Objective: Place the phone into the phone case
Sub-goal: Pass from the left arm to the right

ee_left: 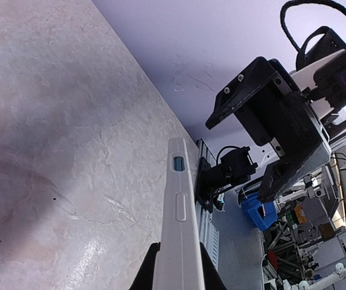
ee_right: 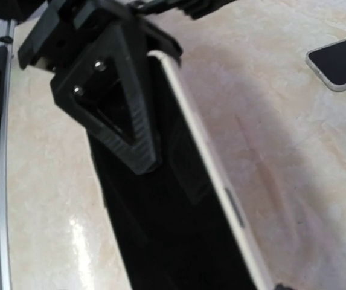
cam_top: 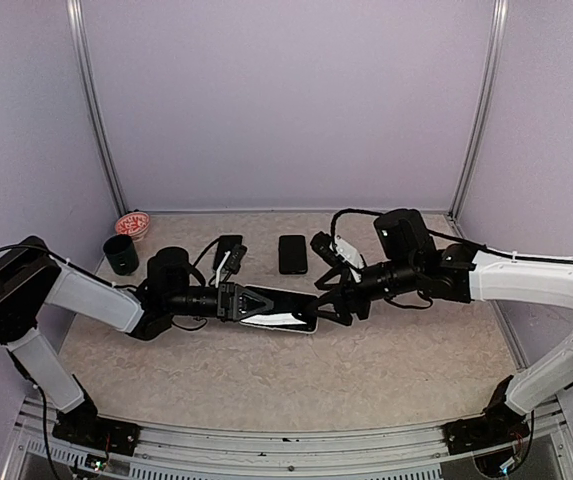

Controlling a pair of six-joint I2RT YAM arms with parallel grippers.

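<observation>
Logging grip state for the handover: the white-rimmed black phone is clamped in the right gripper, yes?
No. The white-rimmed black phone is clamped in the left gripper, not the right. The right gripper stands open next to it. The right wrist view shows that grip.

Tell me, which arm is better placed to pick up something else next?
Right, probably. The right gripper stands open and empty beside the phone, while the left gripper is shut on that phone, so it is occupied.
</observation>
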